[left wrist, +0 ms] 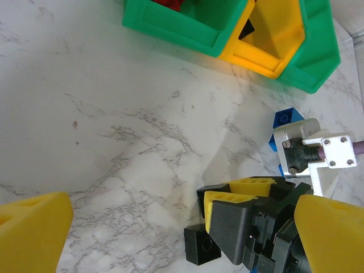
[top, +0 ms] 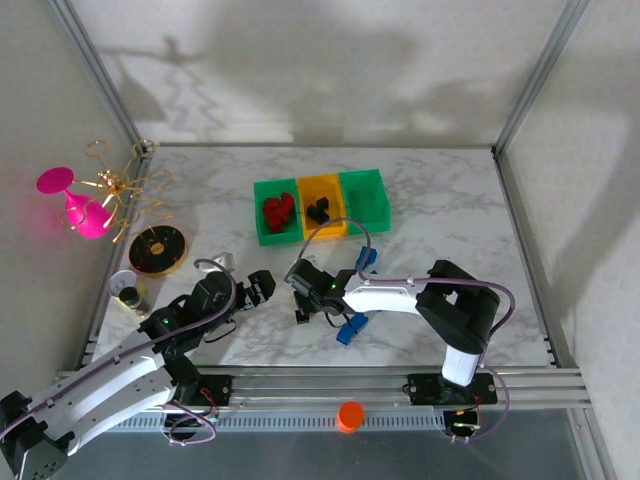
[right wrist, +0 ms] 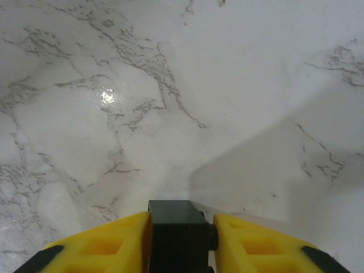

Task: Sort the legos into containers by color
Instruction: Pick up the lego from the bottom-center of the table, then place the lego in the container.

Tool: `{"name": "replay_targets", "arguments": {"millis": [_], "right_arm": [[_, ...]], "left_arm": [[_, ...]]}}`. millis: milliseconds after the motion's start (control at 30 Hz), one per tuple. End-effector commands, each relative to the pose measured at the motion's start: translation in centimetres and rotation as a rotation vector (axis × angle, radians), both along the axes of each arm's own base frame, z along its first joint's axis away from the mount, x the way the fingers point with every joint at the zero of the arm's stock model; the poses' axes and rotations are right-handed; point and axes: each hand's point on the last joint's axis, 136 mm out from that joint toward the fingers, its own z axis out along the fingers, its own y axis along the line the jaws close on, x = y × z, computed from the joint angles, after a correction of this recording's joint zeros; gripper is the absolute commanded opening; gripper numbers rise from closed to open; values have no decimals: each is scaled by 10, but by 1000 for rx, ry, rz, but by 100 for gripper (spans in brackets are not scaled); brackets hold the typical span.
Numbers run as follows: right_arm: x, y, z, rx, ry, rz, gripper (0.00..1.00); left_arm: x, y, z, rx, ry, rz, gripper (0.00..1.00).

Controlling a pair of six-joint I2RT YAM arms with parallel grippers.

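Three joined bins stand at the back: a green one holding red legos, a yellow-orange one with a black lego, and a second green one. My right gripper is low over the marble, shut on a black brick. Just beside it a second black brick lies on the table. Blue bricks lie near the right arm, and another one is behind it. My left gripper hovers close by, its yellow fingers spread wide and open.
A round black-and-gold dish, a small cup, a pink goblet and a gold wire piece sit at the left. An orange cap lies on the front rail. Bare marble lies to the right of the bins.
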Motion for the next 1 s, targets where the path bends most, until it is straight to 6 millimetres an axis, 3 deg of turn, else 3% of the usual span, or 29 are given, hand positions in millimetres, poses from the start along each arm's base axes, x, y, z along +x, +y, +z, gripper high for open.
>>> {"name": "replay_targets", "arguments": {"millis": [0, 267, 433, 733, 967], "right_arm": [[4, 6, 13, 3, -44, 3, 28], [16, 0, 48, 7, -129, -19, 22], [41, -14, 78, -11, -209, -52, 22], [119, -46, 128, 11, -338, -159, 22], [187, -55, 132, 15, -405, -251, 23]], "left_arm": [[-2, 1, -3, -1, 9, 0, 100], [2, -3, 4, -5, -17, -14, 100], [11, -8, 12, 16, -42, -24, 100], [32, -24, 16, 23, -74, -29, 100], [51, -32, 27, 62, -100, -24, 100]]}}
